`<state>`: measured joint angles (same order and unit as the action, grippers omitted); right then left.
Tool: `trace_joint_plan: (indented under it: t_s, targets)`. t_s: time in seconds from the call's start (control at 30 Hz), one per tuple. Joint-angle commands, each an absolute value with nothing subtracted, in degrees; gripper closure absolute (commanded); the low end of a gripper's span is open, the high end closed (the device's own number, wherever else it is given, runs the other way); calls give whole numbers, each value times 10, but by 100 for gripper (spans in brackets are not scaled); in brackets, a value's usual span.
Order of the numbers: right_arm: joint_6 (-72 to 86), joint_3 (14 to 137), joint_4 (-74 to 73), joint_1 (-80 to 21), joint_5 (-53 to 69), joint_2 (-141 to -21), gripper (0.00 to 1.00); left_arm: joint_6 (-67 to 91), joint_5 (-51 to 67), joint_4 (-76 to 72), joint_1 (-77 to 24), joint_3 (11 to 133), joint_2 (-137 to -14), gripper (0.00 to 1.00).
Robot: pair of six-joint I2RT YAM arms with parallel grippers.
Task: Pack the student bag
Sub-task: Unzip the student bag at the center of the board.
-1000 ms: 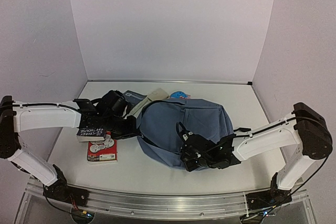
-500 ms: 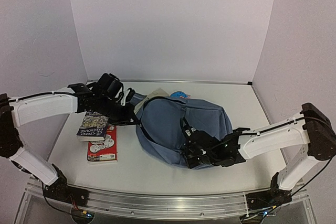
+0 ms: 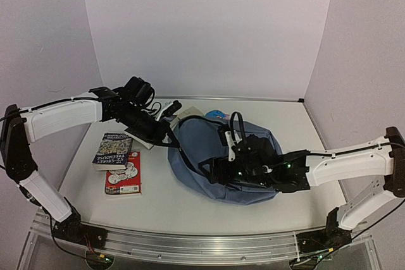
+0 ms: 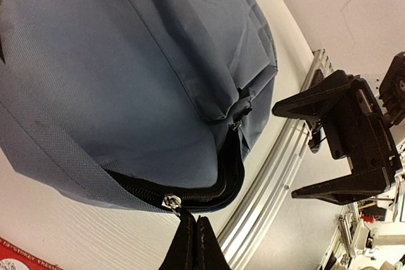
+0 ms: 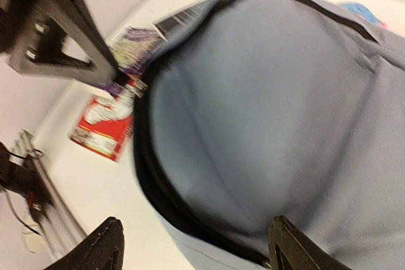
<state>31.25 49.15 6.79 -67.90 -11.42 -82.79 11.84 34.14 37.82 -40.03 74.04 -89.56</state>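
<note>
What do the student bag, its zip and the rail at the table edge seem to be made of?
The student bag: woven synthetic-looking cloth, matte grey-blue; fine weave lines and soft folds show. Its zip: black tape, teeth probably plastic, with a shiny, likely metal slider. The rail: probably brushed aluminium, silver with long grooves.

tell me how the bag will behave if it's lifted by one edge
Probably floppy: the bag is soft fabric with folds, so it would likely sag from the gripped point. A push would probably crumple it rather than slide it whole. Its partly open zip may gape further when lifted.
</note>
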Motion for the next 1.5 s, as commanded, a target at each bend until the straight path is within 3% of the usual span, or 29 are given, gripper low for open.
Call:
trace_joint_plan:
  t_s: [0.0, 0.6, 0.67, 0.8, 0.87, 1.07, 1.47]
  targets:
    - [291, 564, 159, -679, -78, -896, 27, 67, 410, 304, -386, 717, -864, 100]
    - [276, 641, 168, -679, -87, -1029, 56, 40, 433, 318, -381, 709, -861, 100]
    - [272, 646, 168, -679, -90, -1035, 64, 42, 435, 313, -381, 705, -858, 100]
    - [262, 654, 168, -679, -85, -1042, 93, 45, 436, 307, -380, 698, -855, 100]
    - [262, 659, 166, -679, -74, -1042, 100, 45, 422, 309, -379, 696, -856, 100]
    - [261, 661, 149, -695, -47, -1041, 100, 54, 359, 288, -368, 680, -833, 100]
    - [277, 645, 102, -730, -55, -1025, 100, 77, 364, 269, -334, 673, -846, 100]
